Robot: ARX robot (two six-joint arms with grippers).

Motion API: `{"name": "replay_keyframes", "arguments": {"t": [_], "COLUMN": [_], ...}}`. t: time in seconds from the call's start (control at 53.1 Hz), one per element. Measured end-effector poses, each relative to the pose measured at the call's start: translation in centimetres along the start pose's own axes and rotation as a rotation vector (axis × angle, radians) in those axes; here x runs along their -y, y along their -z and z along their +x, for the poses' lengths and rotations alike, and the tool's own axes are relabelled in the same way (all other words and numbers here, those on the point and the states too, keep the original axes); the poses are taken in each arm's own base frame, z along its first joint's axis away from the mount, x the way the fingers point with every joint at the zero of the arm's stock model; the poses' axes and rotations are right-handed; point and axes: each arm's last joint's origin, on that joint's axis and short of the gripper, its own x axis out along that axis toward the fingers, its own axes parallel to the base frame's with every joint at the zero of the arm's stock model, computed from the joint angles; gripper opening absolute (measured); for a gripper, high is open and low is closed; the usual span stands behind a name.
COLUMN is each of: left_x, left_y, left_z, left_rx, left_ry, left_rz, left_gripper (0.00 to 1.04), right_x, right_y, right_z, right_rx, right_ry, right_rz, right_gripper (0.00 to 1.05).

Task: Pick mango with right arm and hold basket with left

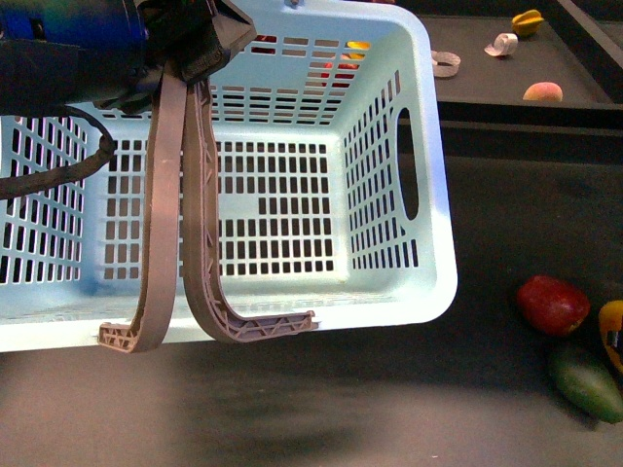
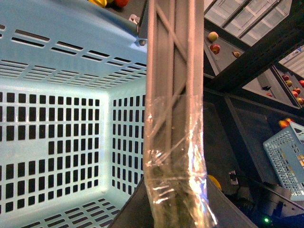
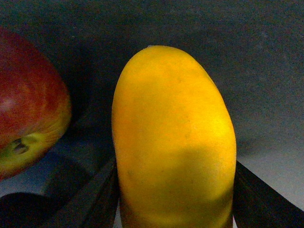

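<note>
Grasp step judged in hand: the right gripper (image 3: 175, 211) clenched both flanks of the smooth, uniformly yellow-orange mango (image 3: 173, 137), which lay at 4 o'clock from the basket (image 1: 389, 316), red fruit (image 1: 552, 305) at its 10 o'clock; next called for a clean lift; the left gripper (image 1: 204, 331), at the basket's near rim, could not be judged released or clenched.

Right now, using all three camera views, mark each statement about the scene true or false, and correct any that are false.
1. The basket is empty. True.
2. The mango lies in the basket. False: it is outside the basket, near the red fruit.
3. The jaws of the right gripper flank the mango. True.
4. In the front view, the red fruit is left of the basket. False: it is to the right of it.
</note>
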Motion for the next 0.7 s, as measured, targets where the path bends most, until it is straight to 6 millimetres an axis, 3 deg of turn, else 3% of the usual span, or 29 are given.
{"name": "replay_keyframes", "arguments": {"t": [0.075, 0.188, 0.339, 0.546, 0.697], "left_x": [0.0, 0.0, 0.0, 0.0, 0.0], "left_y": [0.0, 0.0, 0.0, 0.0, 0.0], "left_z": [0.0, 0.0, 0.0, 0.0, 0.0], "left_rx": [0.000, 0.000, 0.000, 0.000, 0.000], "left_ry": [0.000, 0.001, 0.001, 0.001, 0.000], "left_rz": [0.000, 0.000, 0.000, 0.000, 0.000], "left_gripper": [0.07, 0.07, 0.07, 0.07, 0.07], "right_x": [-0.4, -2.5, -7.5, -13.5, -17.2], "right_y": [-0.8, -3.7, -7.5, -10.4, -11.1], "right_z": [-1.5, -5.8, -11.8, -17.3, -20.1], "right_rx": [0.038, 0.143, 0.266, 0.371, 0.396], "right_ry": [-0.050, -0.170, -0.411, -0.646, -0.791], "right_rz": [0.001, 0.000, -0.034, -0.118, -0.155], "right_gripper": [0.56, 0.56, 0.56, 0.56, 0.56]}}
